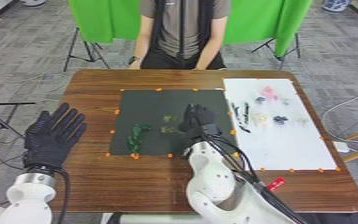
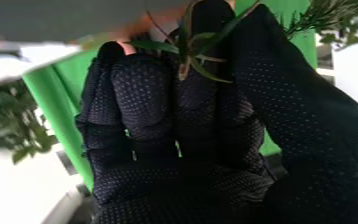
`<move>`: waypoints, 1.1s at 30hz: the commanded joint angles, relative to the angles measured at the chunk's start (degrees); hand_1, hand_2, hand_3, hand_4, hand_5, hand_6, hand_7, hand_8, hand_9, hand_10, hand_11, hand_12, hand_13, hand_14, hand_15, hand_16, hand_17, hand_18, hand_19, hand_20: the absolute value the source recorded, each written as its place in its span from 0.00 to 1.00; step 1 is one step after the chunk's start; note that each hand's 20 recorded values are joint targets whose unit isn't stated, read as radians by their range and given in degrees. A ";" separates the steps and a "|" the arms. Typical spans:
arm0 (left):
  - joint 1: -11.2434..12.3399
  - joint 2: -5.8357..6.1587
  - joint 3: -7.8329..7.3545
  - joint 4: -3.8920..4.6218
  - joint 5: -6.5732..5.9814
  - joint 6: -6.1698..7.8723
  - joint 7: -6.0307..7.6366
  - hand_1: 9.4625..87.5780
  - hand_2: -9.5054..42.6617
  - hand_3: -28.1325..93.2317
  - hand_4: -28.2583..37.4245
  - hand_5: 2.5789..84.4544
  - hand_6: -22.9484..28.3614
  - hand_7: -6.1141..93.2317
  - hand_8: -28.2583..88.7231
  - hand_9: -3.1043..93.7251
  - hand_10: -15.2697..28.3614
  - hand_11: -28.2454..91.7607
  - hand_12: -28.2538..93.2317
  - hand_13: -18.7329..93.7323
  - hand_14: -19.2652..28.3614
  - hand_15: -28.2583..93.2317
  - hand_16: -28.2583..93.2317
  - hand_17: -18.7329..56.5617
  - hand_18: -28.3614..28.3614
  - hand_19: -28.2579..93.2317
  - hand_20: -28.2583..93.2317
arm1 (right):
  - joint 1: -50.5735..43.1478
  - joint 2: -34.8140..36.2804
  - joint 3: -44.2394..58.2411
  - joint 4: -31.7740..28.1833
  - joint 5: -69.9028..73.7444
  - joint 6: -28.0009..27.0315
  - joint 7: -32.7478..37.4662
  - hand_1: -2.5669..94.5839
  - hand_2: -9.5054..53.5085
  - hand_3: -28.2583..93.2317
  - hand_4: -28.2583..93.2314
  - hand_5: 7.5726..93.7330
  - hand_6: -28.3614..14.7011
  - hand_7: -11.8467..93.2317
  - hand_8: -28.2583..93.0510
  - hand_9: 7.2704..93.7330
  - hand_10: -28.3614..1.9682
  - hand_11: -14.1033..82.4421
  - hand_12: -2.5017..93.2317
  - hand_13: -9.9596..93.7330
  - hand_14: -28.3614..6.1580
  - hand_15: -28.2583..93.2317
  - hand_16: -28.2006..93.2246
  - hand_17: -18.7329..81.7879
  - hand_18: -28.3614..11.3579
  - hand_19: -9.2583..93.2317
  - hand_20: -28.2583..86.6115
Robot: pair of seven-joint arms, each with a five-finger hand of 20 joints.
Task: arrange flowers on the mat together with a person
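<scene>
In the head view, my right hand (image 1: 198, 120) is over the right part of the dark mat (image 1: 153, 100). In the right wrist view, the thumb and curled fingers of my right hand (image 2: 180, 135) pinch a small green sprig (image 2: 191, 49) with narrow leaves. My left hand (image 1: 53, 135) is left of the mat, palm up with straight, spread fingers. A dark green leafy stem (image 1: 137, 137) lies on the mat's near left part. Two small yellow-green tips of the held sprig show near the middle, just left of my right hand.
The white sheet (image 1: 286, 150) to the right holds a pink flower (image 1: 269, 92), a cream flower (image 1: 262, 120), a dark blue flower (image 1: 280, 120) and dark slender stems (image 1: 240, 114). A red tag (image 1: 276, 183) is near the table's near right part.
</scene>
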 commanded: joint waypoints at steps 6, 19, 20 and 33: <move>0.15 0.16 0.75 0.85 -0.78 0.26 -0.13 0.29 0.45 0.82 0.00 0.47 0.59 0.27 0.14 0.41 0.70 0.41 0.30 0.39 0.72 0.52 0.16 0.18 0.73 0.52 0.33 | -3.04 -3.01 1.36 -0.13 4.99 -0.75 0.22 0.56 0.00 0.77 0.08 0.78 0.57 0.28 0.30 0.82 0.54 0.55 0.50 0.71 0.38 0.80 0.55 0.50 0.05 0.90 0.47; 2.83 -1.35 -1.24 -0.08 -1.12 -0.59 2.46 0.30 0.44 0.82 0.00 0.47 0.59 0.27 0.14 0.41 0.70 0.41 0.30 0.39 0.72 0.52 0.16 0.18 0.73 0.52 0.33 | -4.74 2.85 2.89 -6.40 5.58 0.03 -0.74 0.44 0.01 0.82 0.09 0.70 0.53 0.26 0.16 0.76 0.41 0.59 0.38 0.66 0.32 0.79 0.52 0.47 0.04 0.89 0.44; 3.32 -1.56 -1.67 -0.22 -1.09 -0.77 2.64 0.30 0.44 0.82 0.00 0.47 0.59 0.27 0.14 0.41 0.70 0.41 0.30 0.39 0.72 0.52 0.16 0.18 0.73 0.52 0.33 | -5.22 3.94 3.40 -7.14 6.45 -0.70 -0.69 0.43 0.04 0.82 0.09 0.70 0.53 0.26 0.16 0.76 0.40 0.59 0.37 0.66 0.32 0.79 0.52 0.46 0.03 0.89 0.44; 4.02 -1.68 -2.21 0.15 -3.32 -2.54 5.07 0.29 0.42 0.83 0.00 0.47 0.59 0.27 0.14 0.41 0.70 0.41 0.30 0.39 0.72 0.52 0.16 0.18 0.73 0.52 0.33 | -11.74 5.55 9.56 -9.66 13.93 -10.78 -1.30 0.32 0.36 0.78 0.11 0.81 0.55 0.27 0.16 0.76 0.31 0.62 0.40 0.63 0.19 0.82 0.55 0.44 0.00 0.90 0.46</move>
